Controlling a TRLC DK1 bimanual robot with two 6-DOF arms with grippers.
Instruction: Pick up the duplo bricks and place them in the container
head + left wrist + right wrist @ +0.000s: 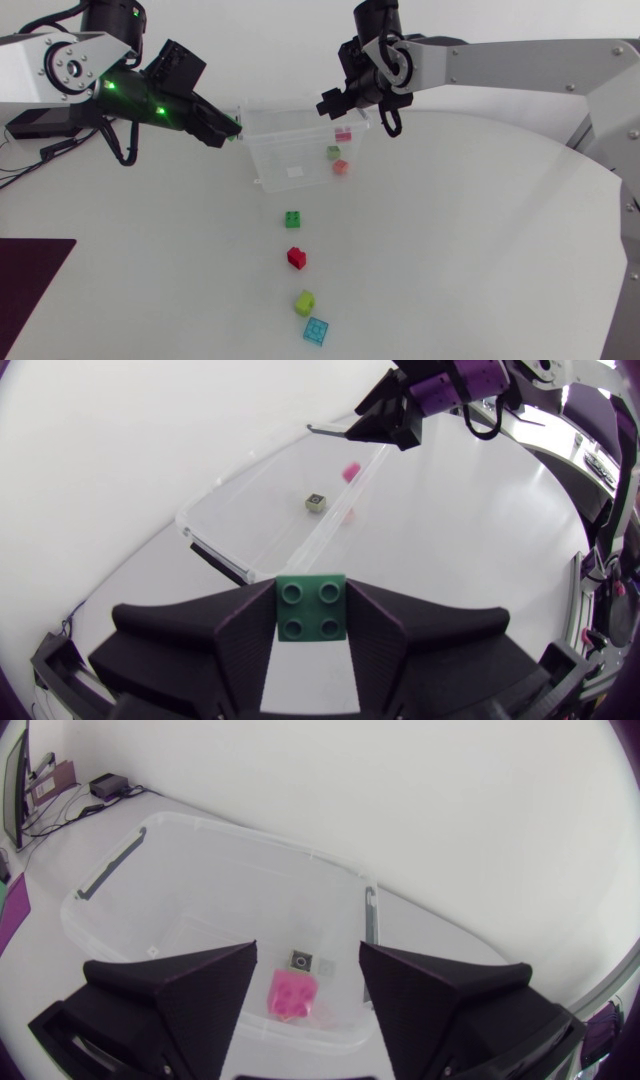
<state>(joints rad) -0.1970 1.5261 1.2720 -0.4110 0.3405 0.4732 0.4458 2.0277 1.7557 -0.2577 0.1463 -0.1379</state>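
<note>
My left gripper is pinching a green brick with the container just ahead of its fingertips, so it's the nearer arm; the right gripper hangs spread over the container, a pink brick beneath it.

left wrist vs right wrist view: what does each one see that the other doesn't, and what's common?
Left wrist only: a green brick clamped between the fingers of the left end effector, and the right end effector seen from outside, above the container's far end.
Right wrist only: the right end effector's own fingers, spread open and gripping nothing.
Shared: the clear container, the pink brick below the right end effector, and an olive brick inside the container.
</note>
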